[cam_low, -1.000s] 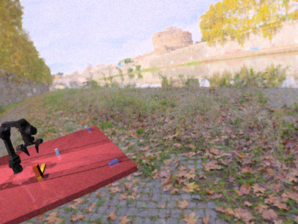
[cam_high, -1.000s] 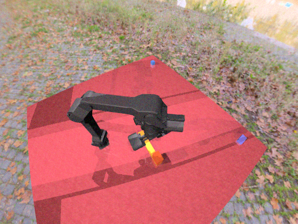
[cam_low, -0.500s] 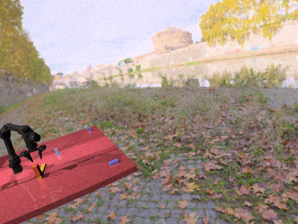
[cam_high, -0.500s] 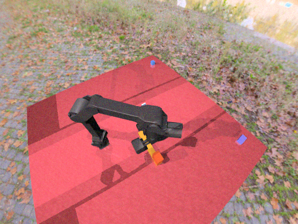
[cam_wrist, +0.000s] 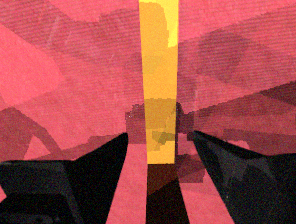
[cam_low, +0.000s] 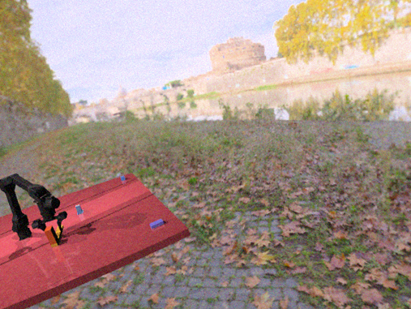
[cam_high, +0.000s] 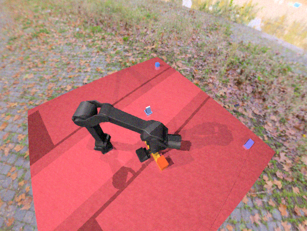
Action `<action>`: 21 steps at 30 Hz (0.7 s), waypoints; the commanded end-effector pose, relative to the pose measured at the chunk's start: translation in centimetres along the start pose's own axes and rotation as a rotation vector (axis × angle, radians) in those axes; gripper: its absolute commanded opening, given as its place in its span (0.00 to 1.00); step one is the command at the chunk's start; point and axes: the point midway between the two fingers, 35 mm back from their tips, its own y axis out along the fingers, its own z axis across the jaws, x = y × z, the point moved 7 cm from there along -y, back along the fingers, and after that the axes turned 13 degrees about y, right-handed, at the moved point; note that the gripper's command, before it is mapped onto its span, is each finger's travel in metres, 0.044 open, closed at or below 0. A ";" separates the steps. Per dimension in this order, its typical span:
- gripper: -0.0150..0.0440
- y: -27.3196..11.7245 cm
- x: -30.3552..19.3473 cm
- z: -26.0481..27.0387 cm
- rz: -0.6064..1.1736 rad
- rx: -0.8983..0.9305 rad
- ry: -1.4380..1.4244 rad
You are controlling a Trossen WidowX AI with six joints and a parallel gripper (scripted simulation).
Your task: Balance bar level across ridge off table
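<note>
A long yellow bar (cam_high: 155,156) (cam_wrist: 159,75) with an orange block (cam_high: 163,163) (cam_low: 51,236) at one end is low at the table, apart from the ridge. Whether it lies fully flat is hard to tell. The ridge, a small grey-blue upright piece (cam_high: 148,111) (cam_low: 79,210) on a base, stands farther back with nothing on it. My gripper (cam_wrist: 160,135) is open above the bar. In the wrist view its fingers are on either side of the bar, with gaps on both sides. The arm hides part of the bar in the top view.
A blue cube (cam_high: 157,64) (cam_low: 123,178) is near the far corner of the red table (cam_high: 193,199) (cam_low: 108,251). A purple block (cam_high: 249,143) (cam_low: 157,224) lies near the right corner. Dark shadows cross the table.
</note>
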 end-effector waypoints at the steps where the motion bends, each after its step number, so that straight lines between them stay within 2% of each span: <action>1: 0.79 0.3 0.0 0.0 -0.003 -0.009 -0.004; 21: 0.79 2.8 0.1 0.0 -0.003 -0.008 -0.004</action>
